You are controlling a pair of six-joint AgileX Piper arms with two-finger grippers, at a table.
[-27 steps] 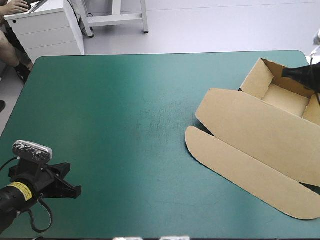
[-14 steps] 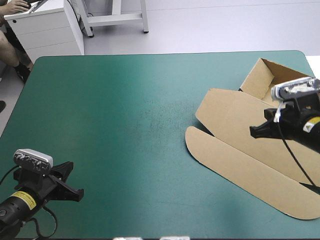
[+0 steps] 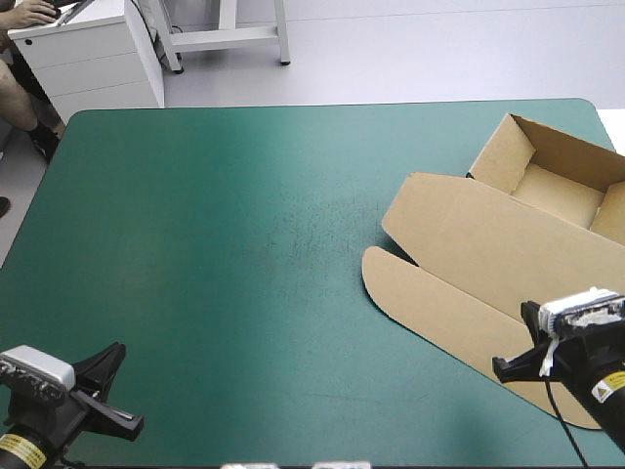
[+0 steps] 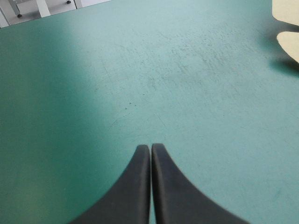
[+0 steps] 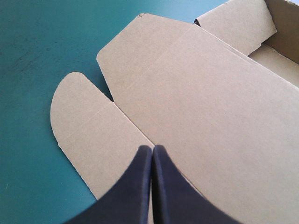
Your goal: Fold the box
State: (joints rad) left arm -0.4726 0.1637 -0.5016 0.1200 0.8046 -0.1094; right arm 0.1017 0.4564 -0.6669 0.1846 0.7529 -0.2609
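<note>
Right wrist view: right jaws together above the box lid; left wrist view: left jaws together over bare table.

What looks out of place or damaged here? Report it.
Nothing stands out. The box sits as an open tray, lid flat, no tears showing, at the table's right side. The left hand is shut over bare table; the right hand is shut above the lid, holding nothing.

Right gripper withdrew from the box tray to its lid; left gripper retreated.
</note>
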